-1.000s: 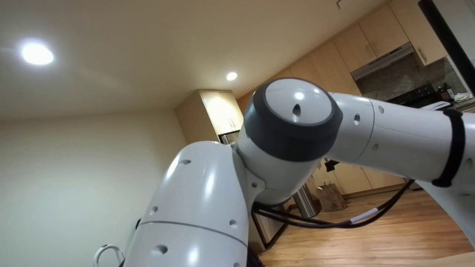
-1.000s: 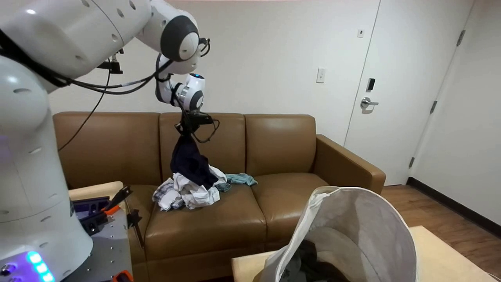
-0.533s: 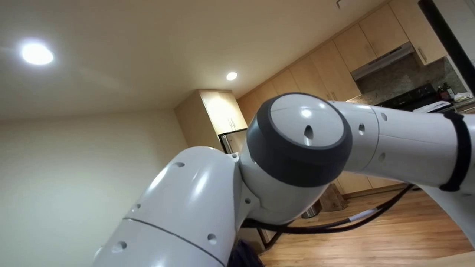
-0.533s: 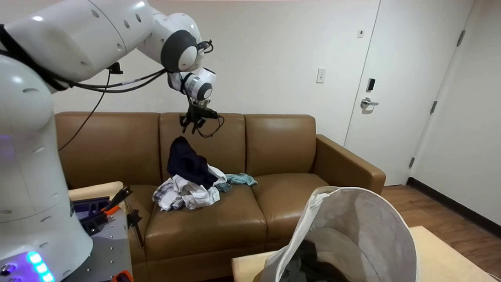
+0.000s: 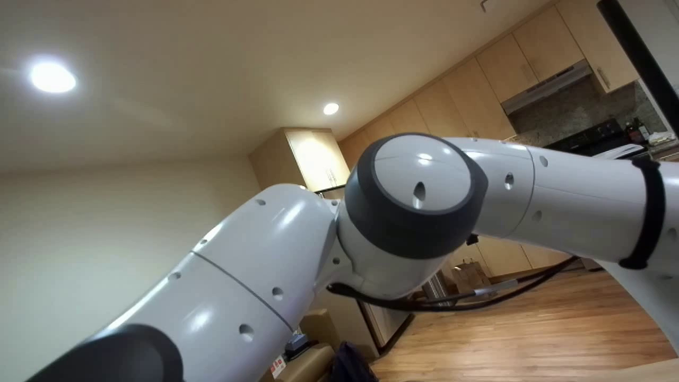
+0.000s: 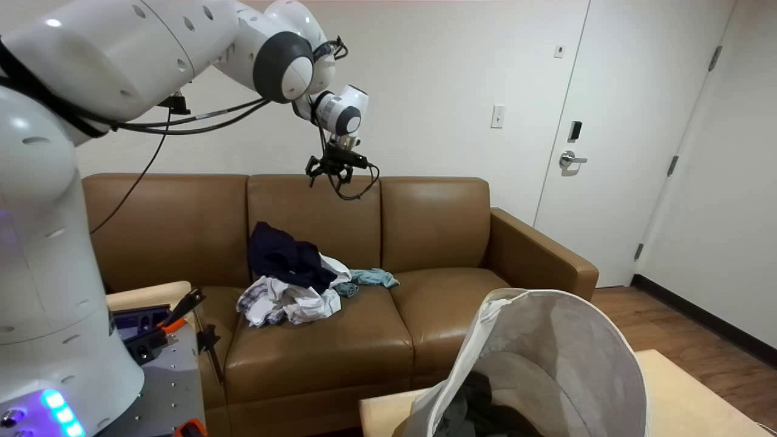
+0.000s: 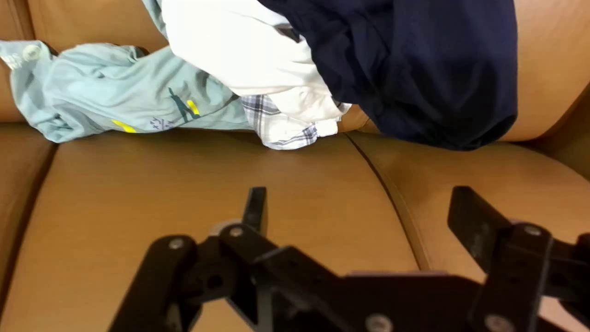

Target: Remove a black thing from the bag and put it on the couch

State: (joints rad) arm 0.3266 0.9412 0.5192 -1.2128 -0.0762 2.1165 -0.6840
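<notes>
Jaws parted, the hand is gripping nothing. In an exterior view the navy garment, likely the task's, is lying on the couch toward the hand's seven o'clock; dark cloth is sitting in the bag toward five.

In an exterior view, below the gripper and to its left, a garment lies atop a clothes pile on the couch, while lower right of the gripper, nearer the camera, clothing lies in the bag.
</notes>
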